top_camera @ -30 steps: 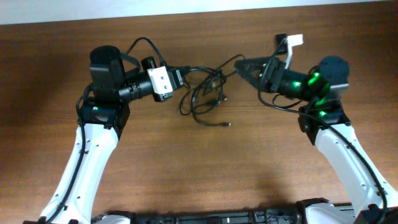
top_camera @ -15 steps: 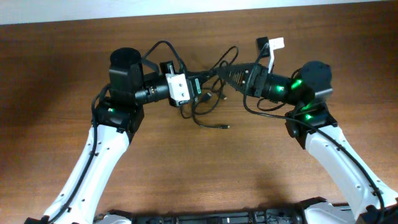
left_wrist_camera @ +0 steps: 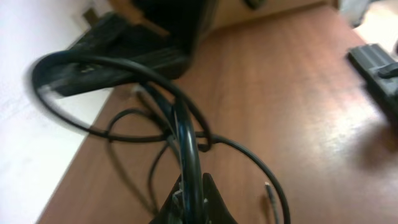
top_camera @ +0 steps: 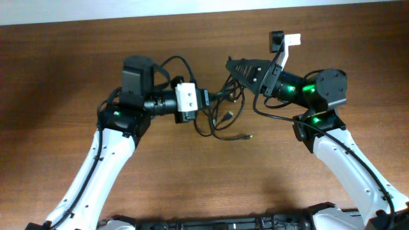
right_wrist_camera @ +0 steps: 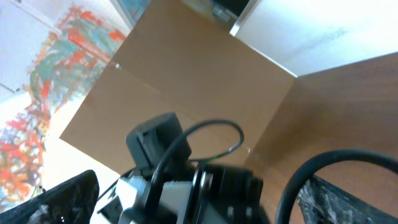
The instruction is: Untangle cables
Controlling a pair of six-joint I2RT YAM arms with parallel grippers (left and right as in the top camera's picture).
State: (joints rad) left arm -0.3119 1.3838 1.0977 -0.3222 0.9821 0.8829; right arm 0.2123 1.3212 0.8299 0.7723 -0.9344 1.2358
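chg: arms closed in over last sec, clump dragged twd right arm | thin black plug-ended cables (top_camera: 220,118) on brown wood table (top_camera: 192,185) btwn grippers, loops crossed | left gripper (top_camera: 208,101) pinched on one strand | right gripper (top_camera: 231,64) open, empty | est: slack gained, knot not freed

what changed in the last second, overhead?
The left gripper moved right toward centre, with the cables pinched in it. The right gripper came in leftward. The loose plug end slid right. The cables remain tangled between the grippers.
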